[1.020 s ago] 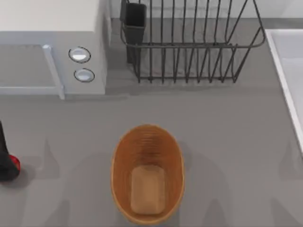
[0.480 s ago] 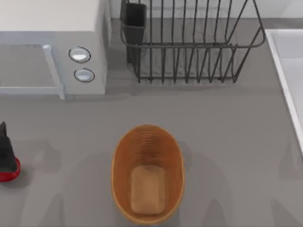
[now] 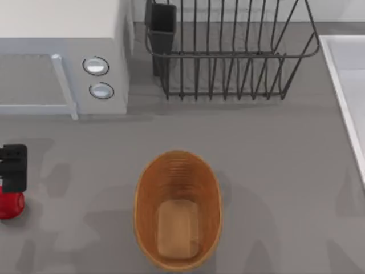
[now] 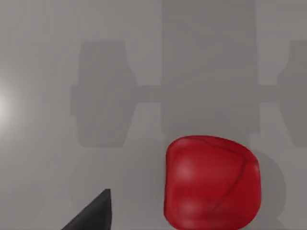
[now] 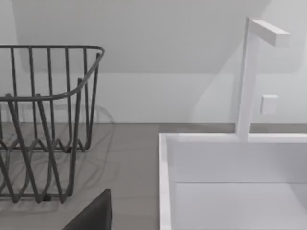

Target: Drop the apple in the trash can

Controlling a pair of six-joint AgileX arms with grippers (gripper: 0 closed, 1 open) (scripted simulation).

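The biggest thing near the trash can (image 3: 177,210) is the white microwave (image 3: 63,57), which stands to the far left of it, at the back of the grey table (image 3: 274,171). Behind the trash can, a little to its right, is the black wire rack (image 3: 228,51) with a small dark cup (image 3: 162,25) at its corner. To the far right of the trash can there is the white sink (image 3: 348,85), and the right wrist view looks over this sink (image 5: 230,182) and its white faucet (image 5: 249,76), with the rack (image 5: 43,124) beside it. The right arm seems parked on that side; I cannot tell how its fingers stand.

The trash can itself is an oval woven basket, upright, and its flat light bottom is bare: nothing lies in it.

The apple (image 3: 10,204) lies on the table well apart from the trash can, at the left edge of the top view. The left gripper (image 3: 12,167) is just behind it, seen from the trash can side, and very close to it. In the left wrist view the apple (image 4: 211,182) rests on the table with one dark fingertip (image 4: 93,213) beside it, not touching. Whether the fingers are spread or together, I cannot tell.

So, in my judgement, the task is only at its beginning. The apple is not yet grasped. Taking it, carrying it over the trash can and letting it fall are all left to do.
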